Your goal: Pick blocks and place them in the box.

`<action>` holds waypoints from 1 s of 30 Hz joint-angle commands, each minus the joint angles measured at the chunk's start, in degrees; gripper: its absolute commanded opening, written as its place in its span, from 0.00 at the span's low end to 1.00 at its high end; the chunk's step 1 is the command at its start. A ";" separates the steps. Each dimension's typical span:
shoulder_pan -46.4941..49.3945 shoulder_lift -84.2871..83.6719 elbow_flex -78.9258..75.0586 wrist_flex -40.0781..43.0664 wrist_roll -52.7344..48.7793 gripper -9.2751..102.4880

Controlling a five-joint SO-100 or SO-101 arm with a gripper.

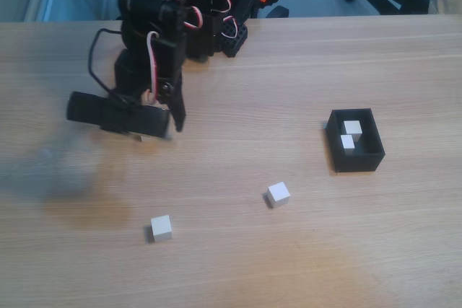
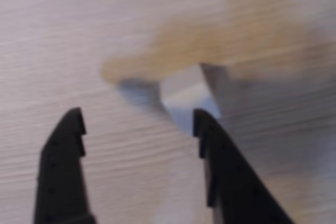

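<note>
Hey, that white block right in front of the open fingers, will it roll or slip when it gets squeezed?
The block probably won't roll: it looks like a flat-faced cube resting on the wooden table. Its faces look plain and matte, so likely decent grip. It sits off-centre, near one of the fingers of the gripper, so closing might nudge or twist it first.

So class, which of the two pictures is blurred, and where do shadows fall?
Wrist view: blurred throughout, the white block soft-edged beyond the open claw, with shadow beside it. Fixed view: mostly sharp, a diffuse shadow on the table under the arm; the claw slightly smeared.
</note>
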 commanded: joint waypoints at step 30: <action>6.50 -7.21 2.02 -10.11 -14.85 0.26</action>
